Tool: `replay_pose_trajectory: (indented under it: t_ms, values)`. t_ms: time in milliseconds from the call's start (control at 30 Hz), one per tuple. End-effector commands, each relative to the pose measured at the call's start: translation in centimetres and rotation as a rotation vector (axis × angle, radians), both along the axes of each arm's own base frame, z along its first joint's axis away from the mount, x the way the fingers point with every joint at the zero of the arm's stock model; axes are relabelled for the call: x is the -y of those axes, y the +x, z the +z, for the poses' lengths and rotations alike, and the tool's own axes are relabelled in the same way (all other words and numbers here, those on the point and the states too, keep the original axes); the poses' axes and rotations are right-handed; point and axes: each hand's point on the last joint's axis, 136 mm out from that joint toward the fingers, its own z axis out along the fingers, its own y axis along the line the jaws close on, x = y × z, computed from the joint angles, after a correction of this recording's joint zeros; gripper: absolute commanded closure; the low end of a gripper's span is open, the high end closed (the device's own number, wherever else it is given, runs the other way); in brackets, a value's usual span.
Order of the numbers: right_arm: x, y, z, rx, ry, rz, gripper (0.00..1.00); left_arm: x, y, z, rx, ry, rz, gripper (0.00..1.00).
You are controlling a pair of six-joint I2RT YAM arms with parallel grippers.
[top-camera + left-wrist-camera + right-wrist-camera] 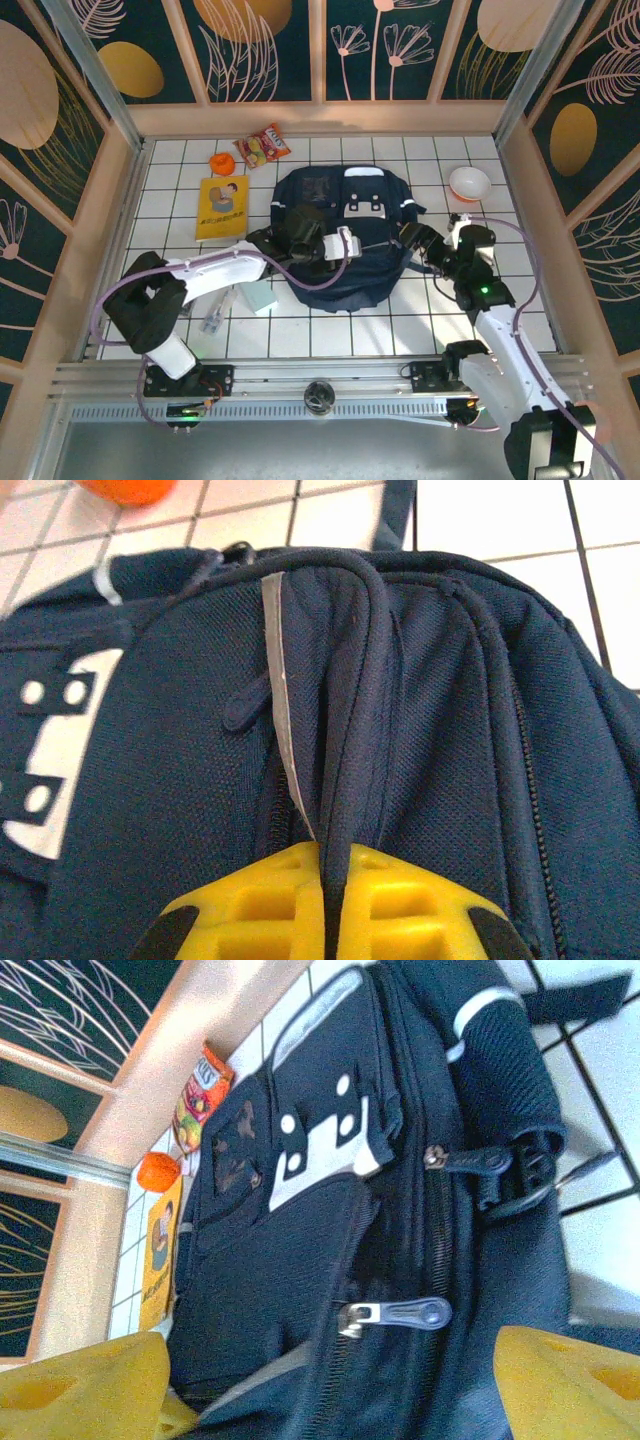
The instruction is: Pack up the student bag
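The student bag (330, 190) lay flat at the centre of the white tiled table (300, 335), front pocket up, zipper pull (395, 1314) exposed. The left gripper (325, 915) was fully closed, its yellow fingers (250, 910) pinching a raised fold of the bag's navy fabric. The right gripper (330, 1390) stood wide open with nothing held, and the bag's side lay between its fingers; contact could not be determined. Left of the bag lay a yellow book (222, 207), an orange (221, 161) and a snack packet (262, 146). A white bowl (469, 182) sat at the right rear.
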Motion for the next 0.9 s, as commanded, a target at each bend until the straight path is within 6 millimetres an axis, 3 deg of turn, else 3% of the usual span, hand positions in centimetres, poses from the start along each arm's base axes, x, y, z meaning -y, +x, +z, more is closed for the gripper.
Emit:
replay_pose_trajectory:
  t_ms: [0,167,333,733,867]
  values:
    - [0.4,0.0,2.6,0.1,-0.029,0.03,0.15,-0.1,0.0,5.9,0.022,-0.189,-0.053,1.0]
    - [1.7,-0.3,3.7,0.204,-0.127,-0.006,0.13,-1.9,0.5,9.0,0.043,-0.257,-0.06,1.0]
    - [2.3,-0.8,4.2,0.285,-0.195,-0.016,0.13,-3.2,1.2,10.2,0.039,-0.296,-0.058,1.0]
    - [0.6,-0.5,-0.8,0.237,-0.204,0.113,0.14,-5.6,2.2,12.6,0.025,-0.368,-0.072,1.0]
    - [-0.2,-0.2,-0.4,0.375,-0.236,0.176,0.2,-7.6,2.9,13.8,0.024,-0.404,-0.081,1.0]
